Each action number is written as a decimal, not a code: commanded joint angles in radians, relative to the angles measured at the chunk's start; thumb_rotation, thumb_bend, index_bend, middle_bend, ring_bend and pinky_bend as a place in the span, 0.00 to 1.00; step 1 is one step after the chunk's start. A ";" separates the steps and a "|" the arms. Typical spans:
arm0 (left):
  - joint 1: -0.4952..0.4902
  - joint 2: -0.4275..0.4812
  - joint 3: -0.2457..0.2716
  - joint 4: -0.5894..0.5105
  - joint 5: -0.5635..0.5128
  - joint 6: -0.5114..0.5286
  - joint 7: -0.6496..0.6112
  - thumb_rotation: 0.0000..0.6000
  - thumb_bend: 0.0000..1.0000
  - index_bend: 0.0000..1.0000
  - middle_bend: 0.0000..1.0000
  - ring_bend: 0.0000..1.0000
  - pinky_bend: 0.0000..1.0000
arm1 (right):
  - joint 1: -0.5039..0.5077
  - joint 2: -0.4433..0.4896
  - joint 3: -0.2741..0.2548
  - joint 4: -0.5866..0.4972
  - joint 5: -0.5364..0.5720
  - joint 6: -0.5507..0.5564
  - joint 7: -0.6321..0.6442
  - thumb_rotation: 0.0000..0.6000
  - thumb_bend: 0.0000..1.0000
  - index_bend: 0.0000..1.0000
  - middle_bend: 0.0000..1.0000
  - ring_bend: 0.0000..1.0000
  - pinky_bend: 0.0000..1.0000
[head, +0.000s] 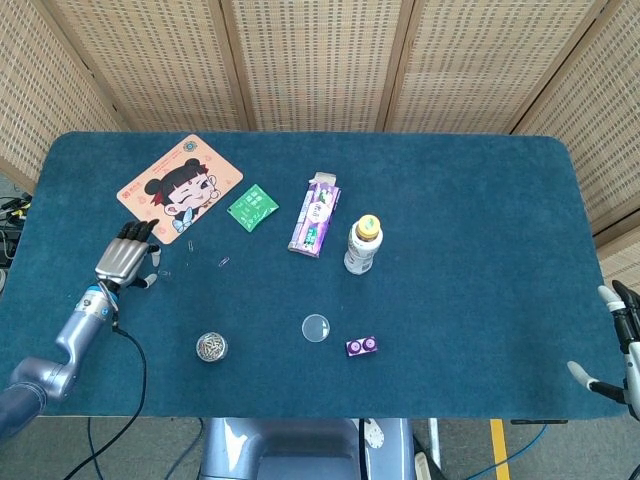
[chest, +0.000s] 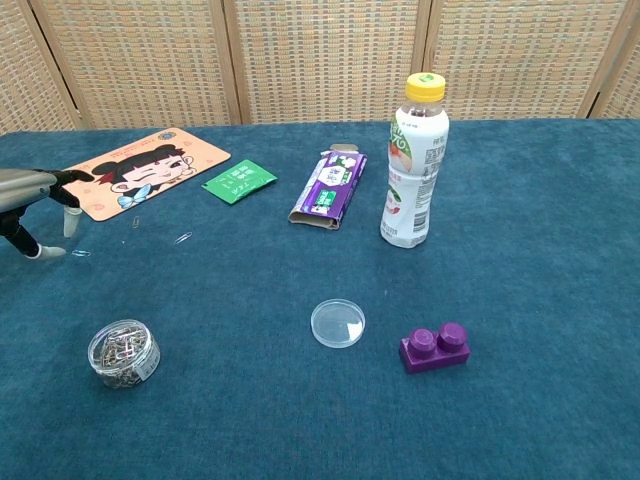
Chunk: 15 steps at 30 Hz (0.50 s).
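My left hand hovers low over the blue table at the left, just in front of the cartoon mat. It holds nothing and its fingers reach forward, apart from each other. A loose paper clip lies right beside the fingertips. My right hand hangs off the table's right front corner, fingers spread and empty; the chest view does not show it. A small clear jar of paper clips stands near the front left, with its round clear lid lying further right.
A purple toy brick sits beside the lid. A yellow-capped drink bottle stands mid-table, next to a flat purple packet and a green sachet. Two more clips lie loose near the mat.
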<state>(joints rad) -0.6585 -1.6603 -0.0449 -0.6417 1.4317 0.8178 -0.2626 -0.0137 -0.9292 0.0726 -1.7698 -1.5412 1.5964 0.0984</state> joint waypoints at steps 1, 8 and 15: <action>0.001 0.000 0.002 0.002 0.000 -0.004 -0.005 1.00 0.32 0.56 0.00 0.00 0.00 | 0.000 0.001 -0.001 0.000 -0.001 0.000 0.002 1.00 0.00 0.04 0.00 0.00 0.00; 0.004 0.010 0.003 -0.008 -0.002 -0.007 -0.009 1.00 0.33 0.56 0.00 0.00 0.00 | -0.002 0.002 -0.003 0.001 -0.006 0.003 0.007 1.00 0.00 0.04 0.00 0.00 0.00; 0.001 0.019 -0.002 -0.030 -0.013 -0.022 0.008 1.00 0.36 0.53 0.00 0.00 0.00 | -0.003 0.006 -0.005 0.003 -0.012 0.005 0.017 1.00 0.00 0.04 0.00 0.00 0.00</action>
<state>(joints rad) -0.6567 -1.6419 -0.0455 -0.6696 1.4208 0.7981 -0.2565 -0.0169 -0.9235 0.0673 -1.7665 -1.5533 1.6010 0.1158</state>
